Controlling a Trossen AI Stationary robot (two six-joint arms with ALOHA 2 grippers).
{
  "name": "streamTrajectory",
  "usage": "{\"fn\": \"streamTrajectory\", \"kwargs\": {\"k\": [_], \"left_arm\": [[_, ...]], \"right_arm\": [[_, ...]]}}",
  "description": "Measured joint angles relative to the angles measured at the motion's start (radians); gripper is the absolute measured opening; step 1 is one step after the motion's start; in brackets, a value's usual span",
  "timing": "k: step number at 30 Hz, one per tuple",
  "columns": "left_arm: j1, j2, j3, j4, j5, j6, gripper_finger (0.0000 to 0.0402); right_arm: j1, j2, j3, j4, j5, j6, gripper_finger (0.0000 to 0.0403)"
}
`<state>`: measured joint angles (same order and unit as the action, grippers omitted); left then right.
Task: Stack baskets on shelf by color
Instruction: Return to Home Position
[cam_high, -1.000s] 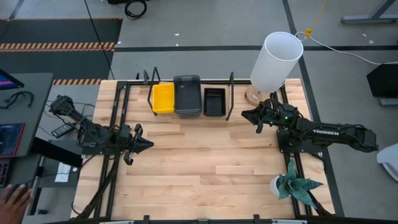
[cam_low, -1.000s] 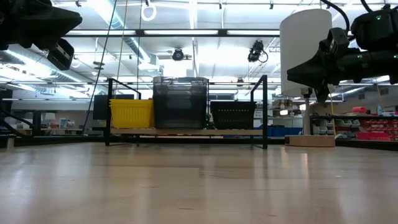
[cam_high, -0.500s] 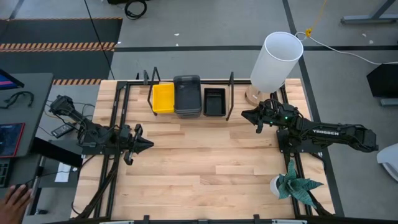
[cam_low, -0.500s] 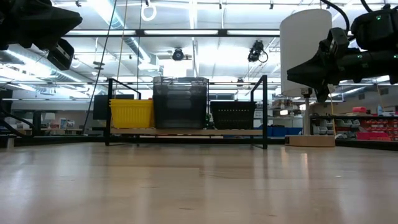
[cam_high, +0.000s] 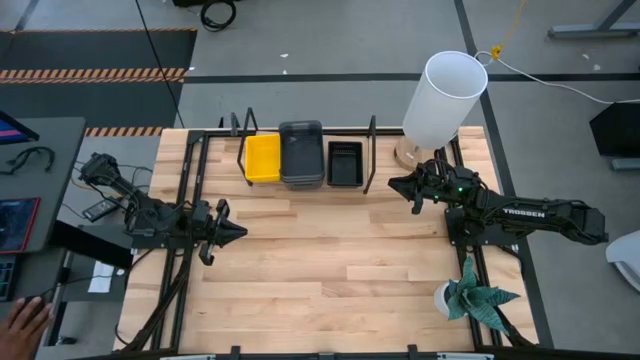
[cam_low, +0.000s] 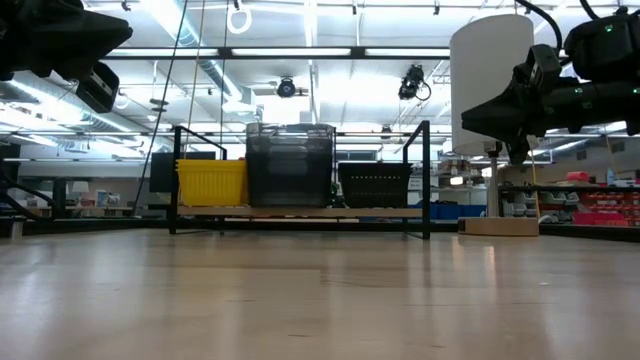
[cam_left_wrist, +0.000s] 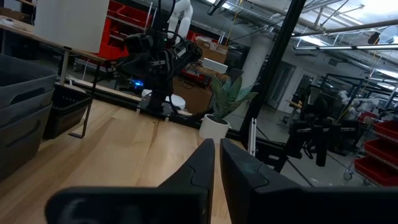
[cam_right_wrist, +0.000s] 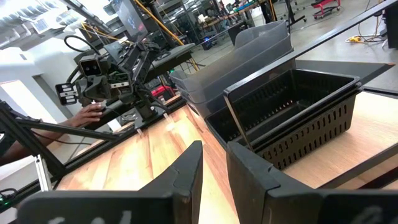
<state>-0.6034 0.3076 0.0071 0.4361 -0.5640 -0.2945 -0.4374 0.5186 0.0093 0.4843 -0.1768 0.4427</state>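
The shelf (cam_high: 372, 150) stands at the table's far edge, its wooden board (cam_low: 300, 212) framed by black rods. On it, side by side, sit a yellow basket (cam_high: 262, 158), a taller stack of grey baskets (cam_high: 300, 153) and a black mesh basket (cam_high: 345, 163). The low view shows the same row: yellow basket (cam_low: 211, 182), grey stack (cam_low: 290, 163), black mesh basket (cam_low: 375, 184). My left gripper (cam_high: 235, 231) hovers shut over the table's left side, pointing right. My right gripper (cam_high: 393, 183) hovers right of the shelf, pointing left at the black mesh basket (cam_right_wrist: 292, 112), its fingers a narrow gap apart and holding nothing.
A tall white cylinder (cam_high: 443, 98) on a wooden base stands at the far right corner. A small potted plant (cam_high: 478, 298) sits at the near right. A person's hand (cam_high: 20, 320) shows off the table's left side. Bare wood (cam_high: 330, 260) spreads between the arms.
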Motion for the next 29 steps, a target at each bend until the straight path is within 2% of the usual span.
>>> {"fn": "streamTrajectory", "kwargs": {"k": [29], "left_arm": [[0.0, 0.0, 0.0, 0.0, 0.0, 0.0, 0.0026]], "right_arm": [[0.0, 0.0, 0.0, 0.0, 0.0, 0.0, 0.0078]]}}
